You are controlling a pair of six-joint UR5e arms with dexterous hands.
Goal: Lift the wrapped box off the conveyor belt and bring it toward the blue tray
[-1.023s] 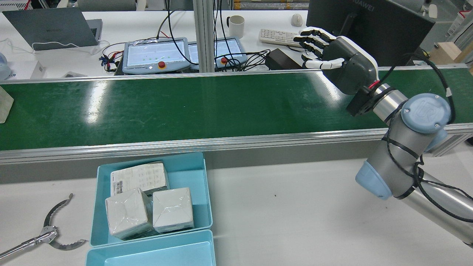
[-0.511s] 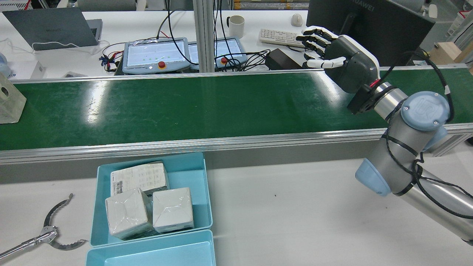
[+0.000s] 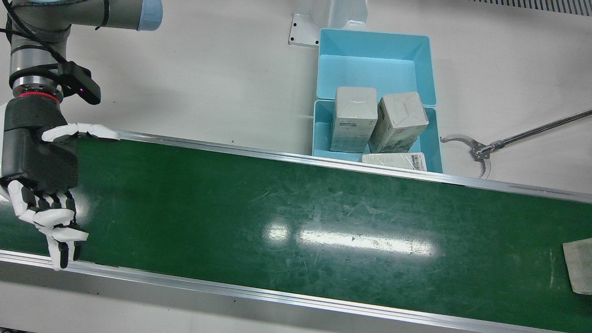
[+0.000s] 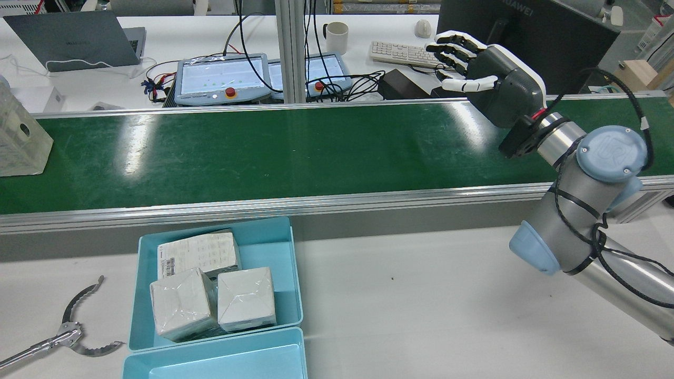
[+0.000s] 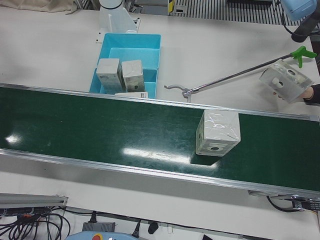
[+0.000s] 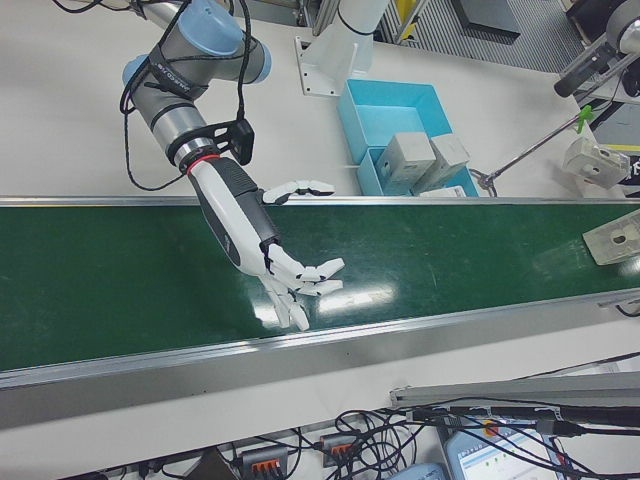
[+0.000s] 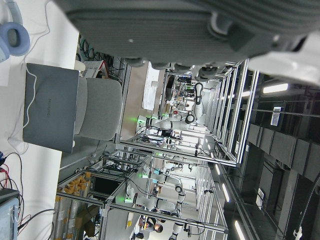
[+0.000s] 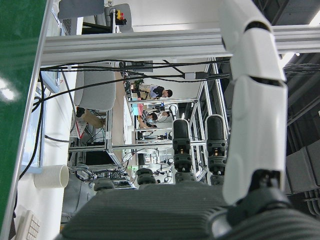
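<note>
A clear-wrapped white box (image 5: 217, 132) rides on the green conveyor belt (image 4: 295, 152). It shows at the far left of the belt in the rear view (image 4: 18, 142) and at the right edge in the front view (image 3: 578, 266). My right hand (image 4: 495, 79) hovers open over the belt's other end, far from the box, fingers spread and holding nothing (image 3: 39, 162). The blue tray (image 4: 263, 245) sits on the table below the belt with three wrapped boxes (image 4: 181, 302) in it. Of my left hand only the palm (image 7: 190, 25) shows, in its own view.
A second, empty blue tray (image 4: 221, 358) abuts the filled one. A metal grabber tool (image 4: 68, 331) lies on the table beside the trays. A person's hand holds another wrapped box (image 5: 286, 81) off the belt's end. Laptop, pendants and cables lie beyond the belt.
The wrapped box has ridden further onto the belt from the rear view's left edge. My right hand has shifted a little right, still open.
</note>
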